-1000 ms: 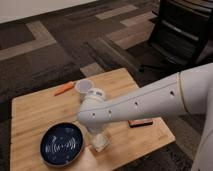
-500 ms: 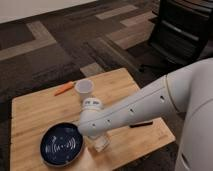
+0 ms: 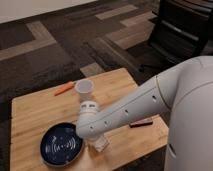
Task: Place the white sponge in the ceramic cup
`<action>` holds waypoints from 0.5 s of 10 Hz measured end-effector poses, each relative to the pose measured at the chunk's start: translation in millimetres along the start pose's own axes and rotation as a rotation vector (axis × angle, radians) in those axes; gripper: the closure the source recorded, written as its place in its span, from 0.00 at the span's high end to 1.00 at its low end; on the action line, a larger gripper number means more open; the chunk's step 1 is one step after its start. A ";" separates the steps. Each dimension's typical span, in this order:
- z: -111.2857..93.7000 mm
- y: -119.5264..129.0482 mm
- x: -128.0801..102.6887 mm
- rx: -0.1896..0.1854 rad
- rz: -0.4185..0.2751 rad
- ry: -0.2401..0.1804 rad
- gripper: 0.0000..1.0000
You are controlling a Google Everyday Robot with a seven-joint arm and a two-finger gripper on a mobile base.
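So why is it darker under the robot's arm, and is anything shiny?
Camera view: the arm blocks the room light, leaving a faint soft shadow on the table beneath it, darkest around the tool, which is low beside the plate, at the sponge. Camera view again: the light is even, the cup looks bright, nothing glares.

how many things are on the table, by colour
white: 2, ceramic cup and white sponge
blue: 1, plate
orange: 1, thin stick
dark: 1, flat bar
total: 5
gripper is low over the sponge, beside the plate
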 end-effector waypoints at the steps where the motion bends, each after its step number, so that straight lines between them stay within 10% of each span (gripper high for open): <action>1: 1.1 -3.2 2.2 0.002 0.013 0.008 0.00; 5: 4.7 -35.9 22.4 0.051 0.076 0.072 0.00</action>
